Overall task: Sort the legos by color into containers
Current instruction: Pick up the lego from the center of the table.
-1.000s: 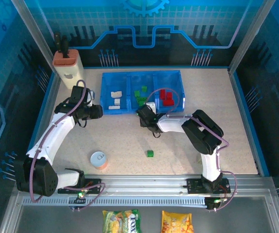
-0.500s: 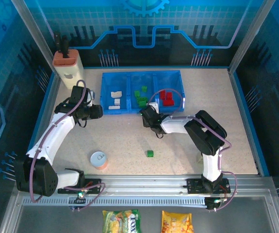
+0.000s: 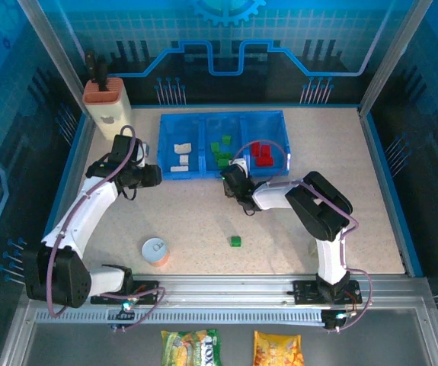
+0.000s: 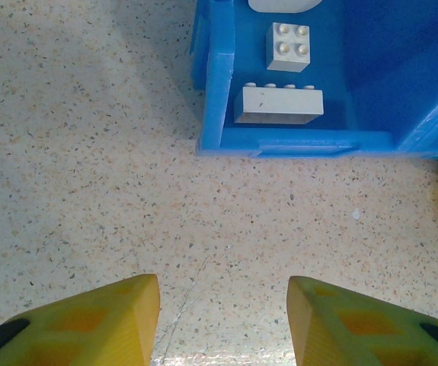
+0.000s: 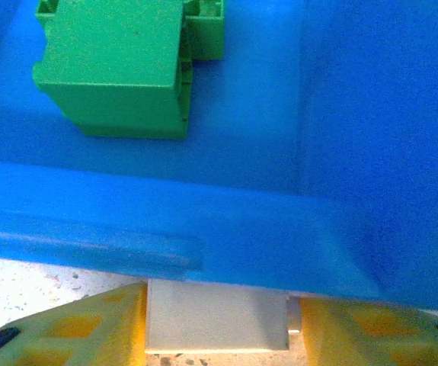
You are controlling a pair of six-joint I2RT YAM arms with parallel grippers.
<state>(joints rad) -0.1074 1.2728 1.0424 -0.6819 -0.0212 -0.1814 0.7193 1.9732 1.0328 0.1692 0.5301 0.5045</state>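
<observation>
The blue three-compartment tray (image 3: 222, 114) holds white bricks (image 3: 180, 154) on the left, green bricks (image 3: 220, 149) in the middle and red bricks (image 3: 260, 152) on the right. My right gripper (image 3: 231, 174) is at the tray's front wall, closing on a cream-white brick (image 5: 217, 316) that sits just above the table. Right behind that brick rises the blue wall (image 5: 203, 229), with a green brick (image 5: 116, 65) inside. My left gripper (image 4: 222, 320) stands open over bare table, just before the tray's left front corner (image 4: 219, 91), near two white bricks (image 4: 278, 104). A loose green brick (image 3: 236, 241) lies mid-table.
A round white-topped can (image 3: 155, 250) stands at the front left. The beige holder with an orange top (image 3: 106, 103) is at the back left corner. Snack bags (image 3: 192, 347) lie beyond the near rail. Open table stretches to the right of the tray.
My right gripper has crept a little closer to the tray's front wall, now closing on the white brick. The left arm has not moved.
</observation>
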